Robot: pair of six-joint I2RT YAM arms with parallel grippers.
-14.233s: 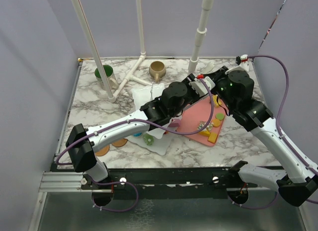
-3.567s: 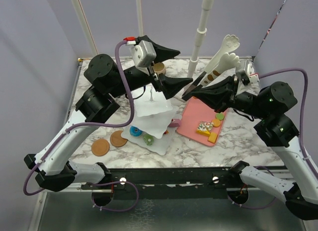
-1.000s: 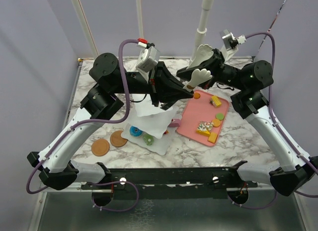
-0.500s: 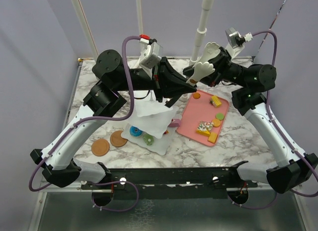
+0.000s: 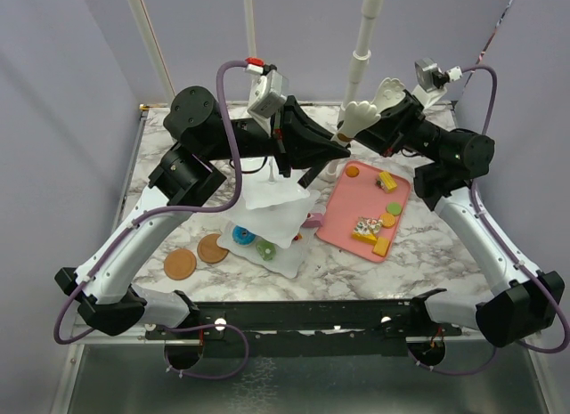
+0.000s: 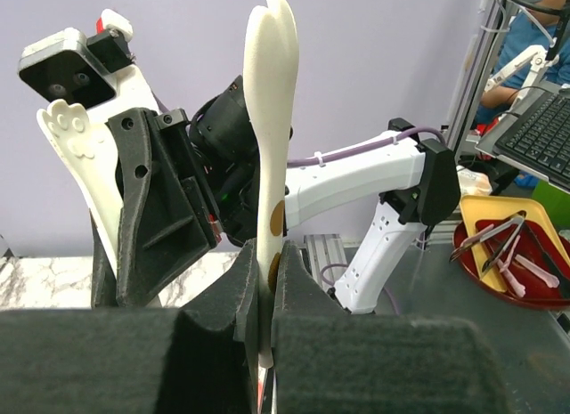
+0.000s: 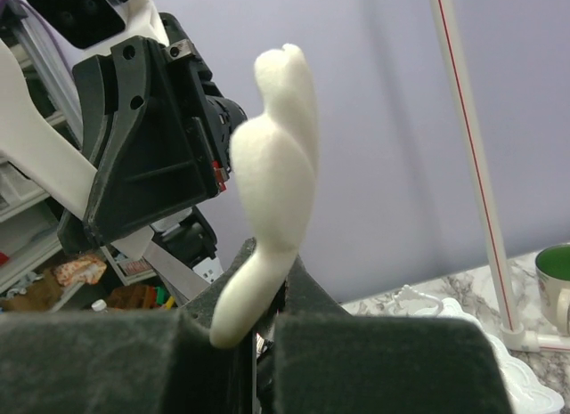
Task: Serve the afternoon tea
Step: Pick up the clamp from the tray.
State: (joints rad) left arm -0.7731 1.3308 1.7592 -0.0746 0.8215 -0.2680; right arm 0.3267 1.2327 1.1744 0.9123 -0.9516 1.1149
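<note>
Left gripper (image 6: pixel 267 264) higher, tongs (image 6: pixel 272 120) aloft

Our left arm (image 5: pixel 134 245) and right arm (image 5: pixel 485 245) match: glossy white link shells between rounded black joint housings, each bending at a black elbow block at a lower corner of the top view. A purple cable (image 5: pixel 224 102) loops along each arm. Near each wrist sits a small grey camera box (image 5: pixel 267 93) with a red plug. The left gripper (image 5: pixel 331 158) and right gripper (image 5: pixel 367 138) are matt black wedges, and their jaws look foam-faced.
</note>
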